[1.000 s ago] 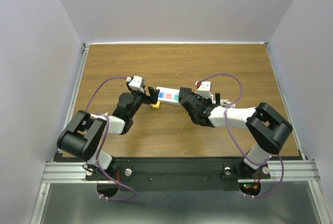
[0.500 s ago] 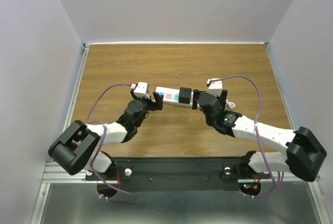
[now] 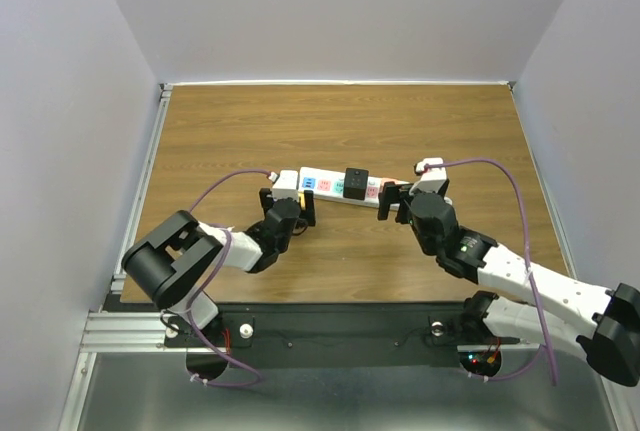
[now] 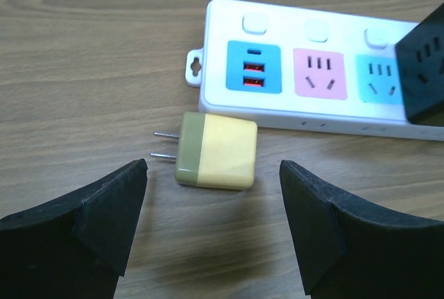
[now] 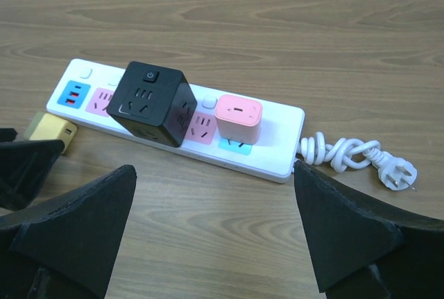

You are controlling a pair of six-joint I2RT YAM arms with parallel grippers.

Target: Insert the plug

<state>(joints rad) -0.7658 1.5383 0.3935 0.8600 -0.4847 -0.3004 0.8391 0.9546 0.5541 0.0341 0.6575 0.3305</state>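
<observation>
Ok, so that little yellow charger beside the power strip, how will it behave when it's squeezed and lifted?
The yellow charger looks like a small rigid plastic block, so probably light and stiff. Its flat sides should grip well, though the smooth shell might slip. Lying flat, it would likely slide, not roll; its thin prongs could bend.

I am working in a lab test cell: plain white walls point(image 3: 340, 11) are boxing in my wooden desk point(image 3: 300, 121) and aluminium rail point(image 3: 120, 329).

The white plastic power strip point(image 4: 288, 70) and black cube adapter point(image 4: 422, 70) ran off the left wrist view's right edge.
</observation>
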